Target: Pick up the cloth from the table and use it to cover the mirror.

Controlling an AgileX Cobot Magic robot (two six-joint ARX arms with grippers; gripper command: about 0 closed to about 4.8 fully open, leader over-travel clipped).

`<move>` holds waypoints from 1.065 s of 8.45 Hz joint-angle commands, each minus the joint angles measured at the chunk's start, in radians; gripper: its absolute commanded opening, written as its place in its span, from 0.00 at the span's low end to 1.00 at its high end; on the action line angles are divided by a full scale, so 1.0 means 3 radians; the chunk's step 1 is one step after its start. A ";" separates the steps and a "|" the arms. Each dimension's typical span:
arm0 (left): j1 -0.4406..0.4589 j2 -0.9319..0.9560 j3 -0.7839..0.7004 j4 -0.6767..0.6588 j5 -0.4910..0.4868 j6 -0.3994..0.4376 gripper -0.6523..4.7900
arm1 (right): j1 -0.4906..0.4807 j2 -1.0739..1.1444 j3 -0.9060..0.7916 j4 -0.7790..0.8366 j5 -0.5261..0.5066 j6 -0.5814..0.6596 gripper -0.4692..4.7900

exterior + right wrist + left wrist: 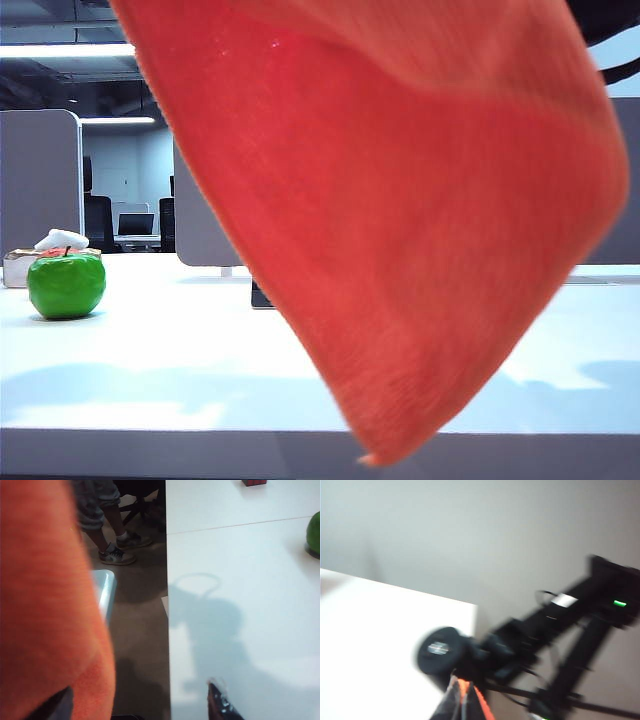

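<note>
Table (180, 370): white, wide, pale front edge along the bottom of the exterior view. Soft shadows lie across it.

Cloth (400, 200): bright orange, fuzzy, lifted clear of the table and hanging close to the exterior camera, filling the middle and right of that view. It tapers to a single low corner that hangs in front of the table's front edge. Through my right wrist camera the same cloth fills one whole side of the picture as an orange blur.

Mirror (260, 296): only a dark sliver shows at the cloth's left edge, standing on the table toward the back; the rest is hidden behind the cloth.

Green apple (66, 285): sits on the table at far left, well apart from the cloth. A small box with white tissue stands just behind it.

My left end effector (462, 700): clenched on the cloth; a strip of orange shows pinched between the dark finger tips. Picture blurred. It sits beyond the table's corner, with the other black arm in the background.

My right end effector (150, 707): jaws standing wide. One dark fingertip (222, 705) shows over the table, the other is at the lower fringe of the cloth. It does not grip the cloth.
</note>
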 commanded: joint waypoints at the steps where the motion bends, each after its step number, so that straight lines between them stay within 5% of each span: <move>1: 0.0072 -0.0013 0.0017 0.0032 -0.0258 0.0120 0.11 | 0.0086 -0.0011 0.0013 0.0017 -0.0051 0.0004 0.73; 9: 0.0071 -0.0011 0.0017 -0.0134 -0.1279 0.0248 0.11 | 0.0244 -0.0017 0.0015 0.0020 -0.0028 0.0050 0.73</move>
